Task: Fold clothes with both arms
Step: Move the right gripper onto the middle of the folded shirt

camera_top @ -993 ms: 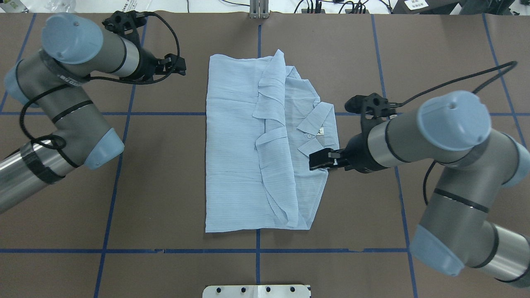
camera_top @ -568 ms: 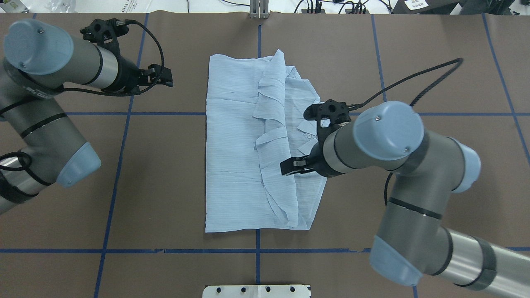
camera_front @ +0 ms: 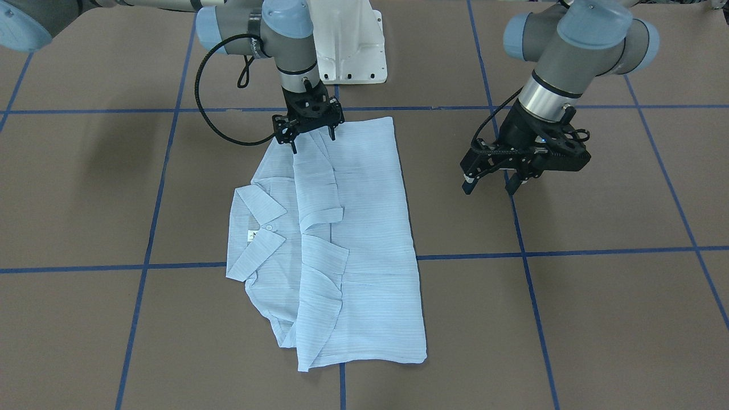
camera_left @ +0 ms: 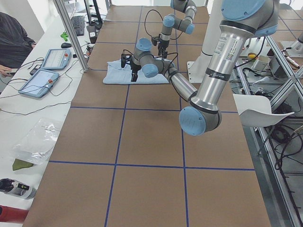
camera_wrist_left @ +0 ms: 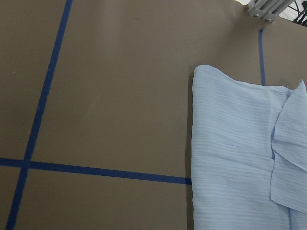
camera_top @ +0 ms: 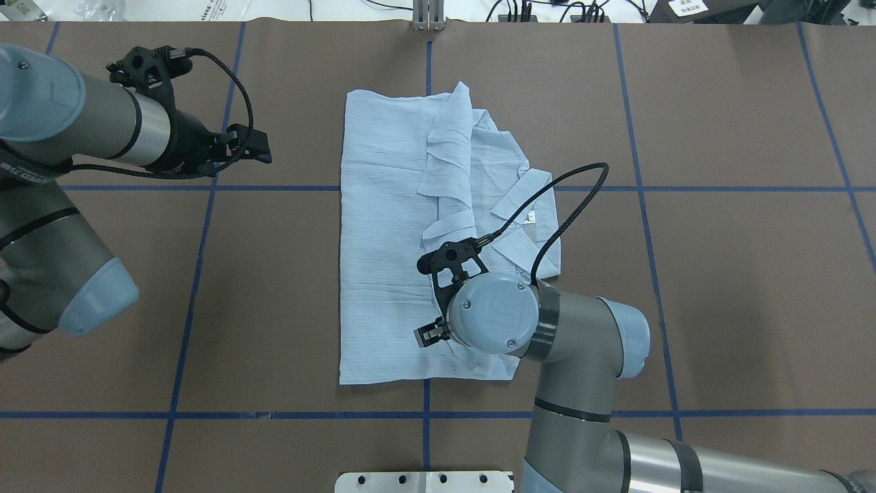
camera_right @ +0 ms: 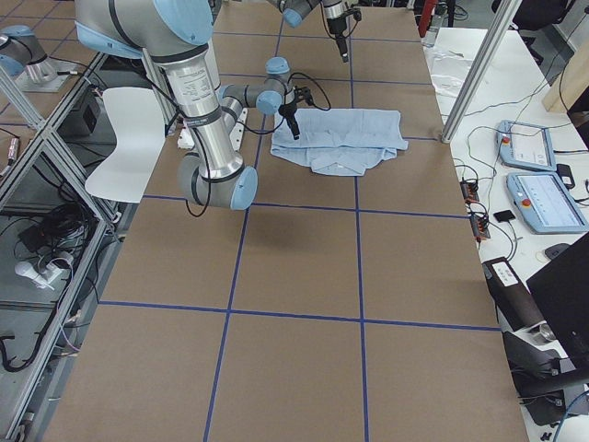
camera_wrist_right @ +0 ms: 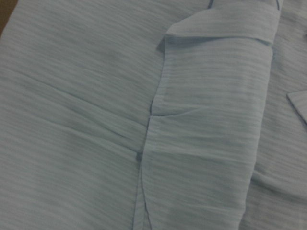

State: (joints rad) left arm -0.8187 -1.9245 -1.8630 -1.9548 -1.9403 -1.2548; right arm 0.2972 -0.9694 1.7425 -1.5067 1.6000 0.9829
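The pale-blue striped shirt lies folded on the brown table, sleeves folded in, collar toward the right. It also shows in the front view and fills the right wrist view. My right gripper hangs open, pointing down at the shirt's near edge; from overhead it is mostly hidden under its wrist. My left gripper is open and empty, above bare table left of the shirt, also seen overhead. The left wrist view shows the shirt's far left corner.
Blue tape lines grid the brown table. The white robot base sits at the near edge and a metal post at the far edge. Tablets and an operator are at the far side bench.
My right arm has swung from the shirt's right side over the shirt to its near part, wrist now pointing down. My left gripper has drawn back left, away from the shirt.
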